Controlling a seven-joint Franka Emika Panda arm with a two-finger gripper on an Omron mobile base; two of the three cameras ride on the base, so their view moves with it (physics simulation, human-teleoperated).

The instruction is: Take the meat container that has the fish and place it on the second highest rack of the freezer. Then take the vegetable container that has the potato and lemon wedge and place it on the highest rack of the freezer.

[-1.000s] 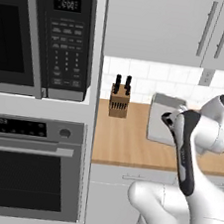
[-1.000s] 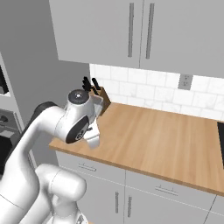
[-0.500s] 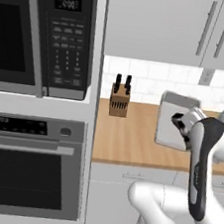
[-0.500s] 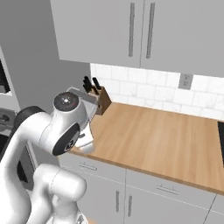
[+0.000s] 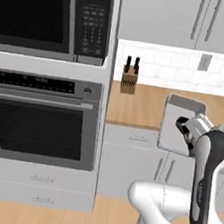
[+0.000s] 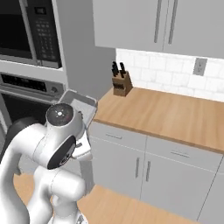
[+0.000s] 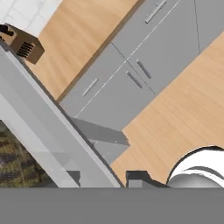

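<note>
Container: a pale grey, shallow rectangular tray-like container with a raised rim [image 5: 181,122] hangs in the air in front of the lower cabinets, tilted up on edge so its open face turns toward the left base camera; it rests on nothing, which suggests it is being carried and not set down.
Contents: its inside is too blurred to tell fish from potato and lemon, so which of the two task containers this is cannot be told.
Claw: the two-finger gripper [image 5: 183,127] sits against the container's right half, its jaws narrow and closed onto the container; in the hand view a dark fingertip [image 7: 138,178] rises beside the container's grey wall [image 7: 52,127], which fits a pinch on the rim.
Arm: the white arm with dark joints [image 6: 59,140] is folded close to its base, probably to keep the load tucked in during travel.
Surroundings: the wooden counter [image 6: 166,113] carries a brown knife block with dark handles [image 6: 120,81] at the back by the white tiles; a black microwave [image 5: 52,13] sits above a steel wall oven [image 5: 40,119] on the left.
Freezer: its racks lie outside these views, so placement is not yet done.
Risk: with the tray so steeply tilted, loose contents could slide out.
</note>
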